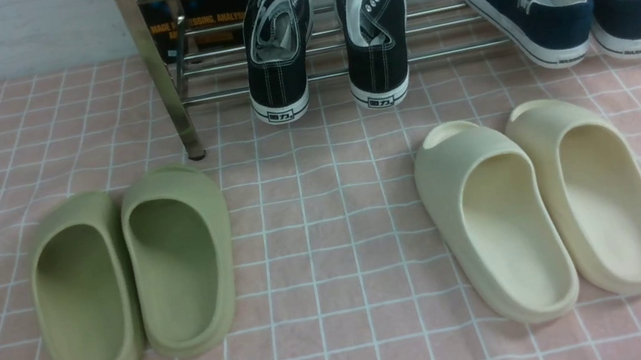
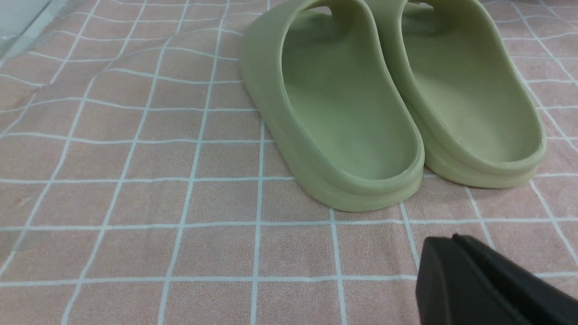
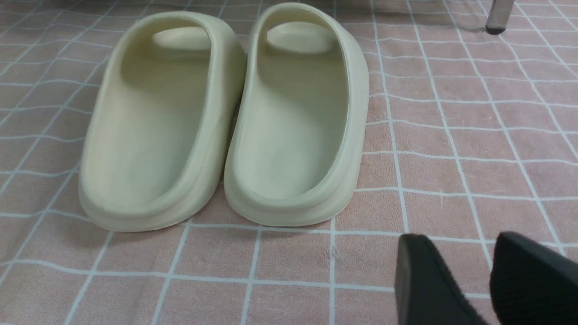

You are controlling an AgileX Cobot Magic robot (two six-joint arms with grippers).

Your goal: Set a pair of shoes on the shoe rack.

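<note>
The pair of shoes, two black canvas sneakers with white laces, rests on the shoe rack (image 1: 456,50) in the front view, heels toward me. One sneaker (image 1: 278,49) and the other (image 1: 373,32) stand side by side on the thin chrome bars, heels overhanging the front bar. My left gripper (image 2: 451,239) is shut, its black fingers pressed together with nothing between them, low over the cloth near the green slides. My right gripper (image 3: 460,241) is open and holds nothing, hovering near the cream slides. Both grippers are far from the sneakers.
Two navy slip-on shoes (image 1: 553,0) sit on the rack's right part. Green slides (image 1: 133,279) (image 2: 343,113) lie front left and cream slides (image 1: 543,207) (image 3: 216,122) front right on the pink checked cloth (image 1: 325,205). Rack posts (image 1: 160,76) (image 3: 496,18) stand on the cloth.
</note>
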